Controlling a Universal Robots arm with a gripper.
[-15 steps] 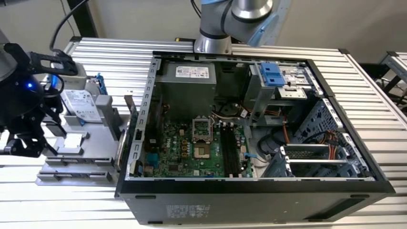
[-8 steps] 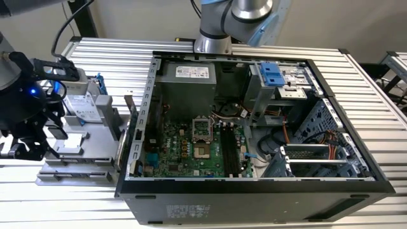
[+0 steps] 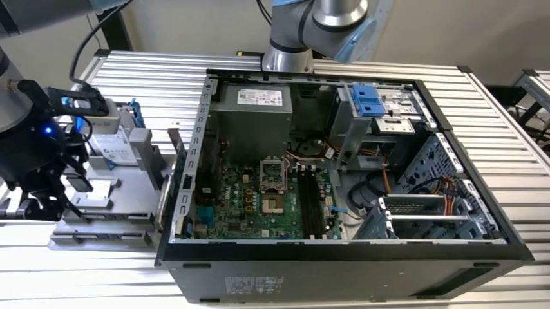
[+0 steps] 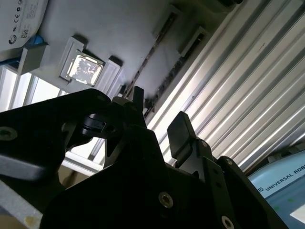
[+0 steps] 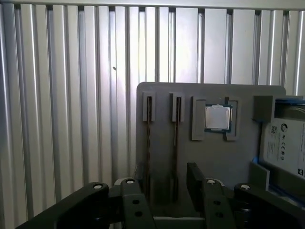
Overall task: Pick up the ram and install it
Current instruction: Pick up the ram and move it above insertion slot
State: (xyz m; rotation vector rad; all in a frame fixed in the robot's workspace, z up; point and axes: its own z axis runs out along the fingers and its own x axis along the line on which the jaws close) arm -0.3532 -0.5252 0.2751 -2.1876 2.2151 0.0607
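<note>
Two ram sticks stand on edge in slots of a grey fixture plate [image 5: 224, 162]. In the first wrist view one ram stick [image 5: 148, 143] and the other [image 5: 176, 143] run side by side toward my gripper [image 5: 164, 188], which is open with both sticks lined up in the gap between its fingers [image 5: 198, 183]. In the second wrist view the ram sticks [image 4: 151, 52] are thin dark lines beyond the open gripper [image 4: 159, 117]. In the exterior view my gripper [image 3: 47, 203] hangs over the fixture plate [image 3: 103, 235] at the exterior view's left, beside the open computer case [image 3: 344, 257]. The motherboard's long black slots [image 3: 311, 203] hold nothing.
On the fixture plate a processor chip [image 5: 218, 118] sits in a holder and a silver hard drive [image 5: 286, 143] with a blue frame lies beyond it. Ribbed aluminium tabletop [image 5: 71, 95] surrounds the plate. A second arm's base [image 3: 288, 58] stands behind the case.
</note>
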